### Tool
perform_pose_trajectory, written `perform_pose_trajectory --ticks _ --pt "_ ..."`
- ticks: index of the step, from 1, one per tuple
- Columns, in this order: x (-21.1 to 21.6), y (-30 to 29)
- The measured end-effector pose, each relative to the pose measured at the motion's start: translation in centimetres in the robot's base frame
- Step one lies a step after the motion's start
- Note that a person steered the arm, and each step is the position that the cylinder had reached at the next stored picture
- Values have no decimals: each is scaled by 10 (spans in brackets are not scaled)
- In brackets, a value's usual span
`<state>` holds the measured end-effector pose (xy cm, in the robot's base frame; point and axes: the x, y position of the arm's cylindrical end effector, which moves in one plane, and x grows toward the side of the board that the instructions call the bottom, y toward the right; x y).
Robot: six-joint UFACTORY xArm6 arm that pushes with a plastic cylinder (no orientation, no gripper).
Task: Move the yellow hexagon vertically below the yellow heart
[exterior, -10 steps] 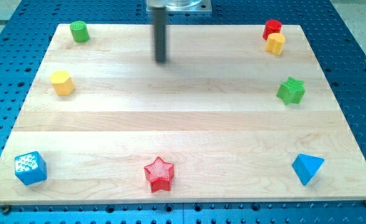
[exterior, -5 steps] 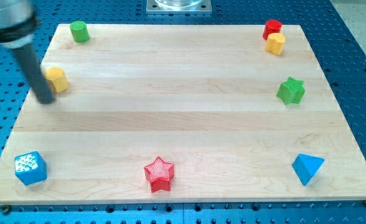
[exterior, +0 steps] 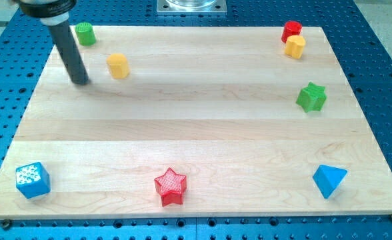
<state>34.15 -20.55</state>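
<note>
Eight coloured blocks ring one pale wooden board (exterior: 196, 127) on blue pegboard (exterior: 383, 60).

Eight blocks on board (exterior: 196, 127) (two per colour): two yellow, two red, two green, two blue.

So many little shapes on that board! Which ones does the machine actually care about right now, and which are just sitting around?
In the job:
yellow hexagon
yellow heart, at the view's upper right
my tip, just left of the hexagon, apart from it

Just lying about:
green cylinder
red block
green star
blue cube
red star
blue triangle
</note>
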Motion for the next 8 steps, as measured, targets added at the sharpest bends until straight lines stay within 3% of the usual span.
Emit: perform_pose_trajectory --ticks 2,3,4,5,7,8 --pt "-10 225" --pt "-31 192" --pt "-44 239" --pt "-41 334" --pt "-61 323" --pt "-27 376"
